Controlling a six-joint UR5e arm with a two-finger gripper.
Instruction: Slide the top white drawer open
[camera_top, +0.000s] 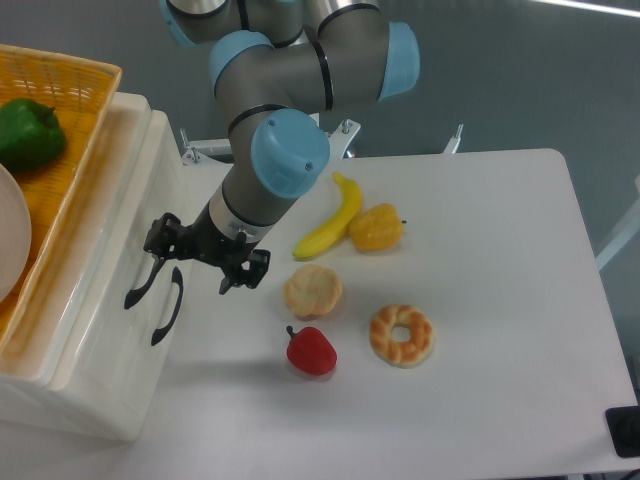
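The top white drawer (118, 262) is the upper cream-white front of the cabinet at the left, and it sits closed with its curved black handle (140, 280). The lower drawer's identical handle (167, 308) is just to the right of it. My gripper (187, 277) is open and faces the drawer fronts. Its left finger (155, 245) overlaps the upper end of the top drawer's handle, and its other finger (238, 274) hangs over the table. Whether the left finger touches the handle cannot be told.
An orange woven basket (75, 75) with a green pepper (27, 130) rests on the cabinet. On the white table lie a banana (328, 222), a yellow pepper (377, 228), a bread roll (313, 291), a donut (402, 335) and a red pepper (311, 351).
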